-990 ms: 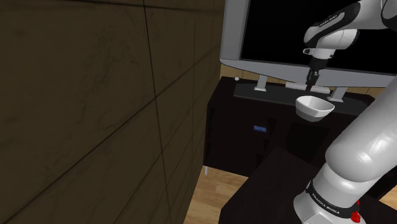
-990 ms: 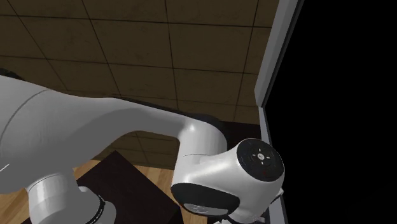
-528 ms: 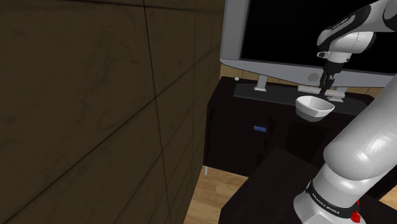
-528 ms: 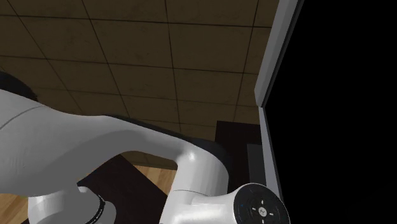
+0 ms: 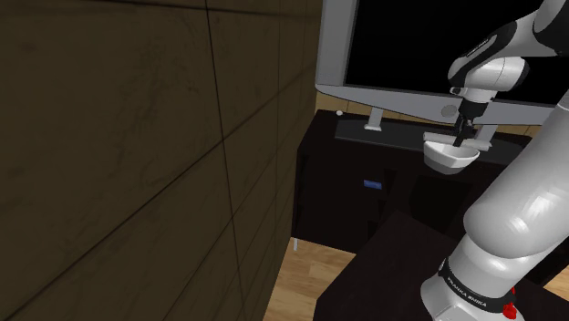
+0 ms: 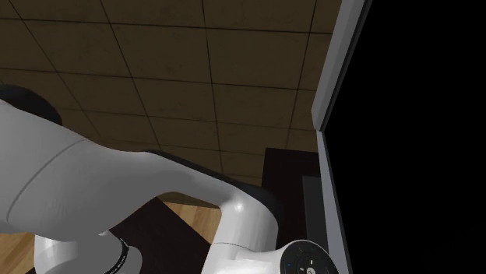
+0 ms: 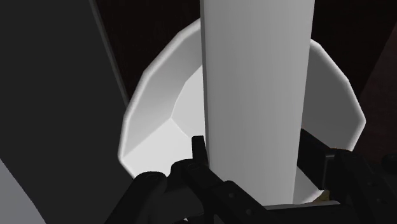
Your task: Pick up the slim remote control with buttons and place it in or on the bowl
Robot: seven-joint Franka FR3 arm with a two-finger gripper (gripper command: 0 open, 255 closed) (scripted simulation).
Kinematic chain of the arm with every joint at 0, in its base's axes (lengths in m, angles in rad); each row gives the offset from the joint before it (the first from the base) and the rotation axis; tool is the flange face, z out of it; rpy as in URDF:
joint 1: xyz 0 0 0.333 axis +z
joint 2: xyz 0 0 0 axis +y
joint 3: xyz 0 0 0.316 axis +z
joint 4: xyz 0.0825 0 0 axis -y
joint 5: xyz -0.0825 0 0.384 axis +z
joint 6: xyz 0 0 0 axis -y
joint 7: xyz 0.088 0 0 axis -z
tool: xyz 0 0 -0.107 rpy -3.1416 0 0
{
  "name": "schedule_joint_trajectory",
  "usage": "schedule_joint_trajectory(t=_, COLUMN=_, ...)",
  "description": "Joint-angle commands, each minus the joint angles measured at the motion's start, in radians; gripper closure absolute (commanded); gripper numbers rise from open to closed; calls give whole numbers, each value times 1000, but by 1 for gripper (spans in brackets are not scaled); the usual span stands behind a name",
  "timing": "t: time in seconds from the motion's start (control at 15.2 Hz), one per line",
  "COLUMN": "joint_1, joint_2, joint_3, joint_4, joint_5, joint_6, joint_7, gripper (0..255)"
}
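Nearest you in the shoulder view: the dark stand (image 5: pixel 383 274) at lower right, the white arm (image 5: pixel 511 219) rising off it, and a brown tiled wall (image 5: pixel 137 137) across the view's left half. Strip of wood floor (image 5: pixel 310 274) between wall and stand.

Follow the arm up and over: the wrist points straight down, with the jaws just above the bowl (image 5: pixel 449 160).

Wrist view: the jaws are clamped on the remote (image 7: pixel 254 83), one black finger on each long edge. It renders as a plain pale grey slab, held lengthwise, running away from the hand. The white bowl (image 7: pixel 153 121) sits directly beyond it, so the remote hangs over the bowl's hollow. You can't tell whether its far end touches the bowl.

The bowl stands on the dark table (image 5: pixel 365 164), close in front of the grey-framed black screen (image 5: pixel 401 46).

Second exterior view: you get the arm's white link (image 6: pixel 78 179) up close, the tiled wall (image 6: pixel 195 70) behind it, and the screen's grey edge (image 6: pixel 331 117) at the view's right.
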Motion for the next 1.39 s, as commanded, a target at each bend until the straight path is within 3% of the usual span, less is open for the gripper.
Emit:
schedule_joint_trajectory(t=0.0, joint_1=-1, joint_2=19, joint_3=-2, joint_4=-14, joint_5=18, joint_6=28, joint_7=-13, gripper=255)
schedule_joint_trajectory(t=0.59, joint_1=-2, joint_2=33, joint_3=-3, joint_4=-24, joint_5=31, joint_6=46, joint_7=-23, gripper=255)
schedule_joint_trajectory(t=0.66, joint_1=-2, joint_2=33, joint_3=-3, joint_4=-24, joint_5=31, joint_6=46, joint_7=-23, gripper=0)
schedule_joint_trajectory(t=0.99, joint_1=-2, joint_2=33, joint_3=-3, joint_4=-24, joint_5=31, joint_6=46, joint_7=-23, gripper=0)
schedule_joint_trajectory(t=1.32, joint_1=3, joint_2=-53, joint_3=8, joint_4=45, joint_5=-45, joint_6=-79, joint_7=33, gripper=0)
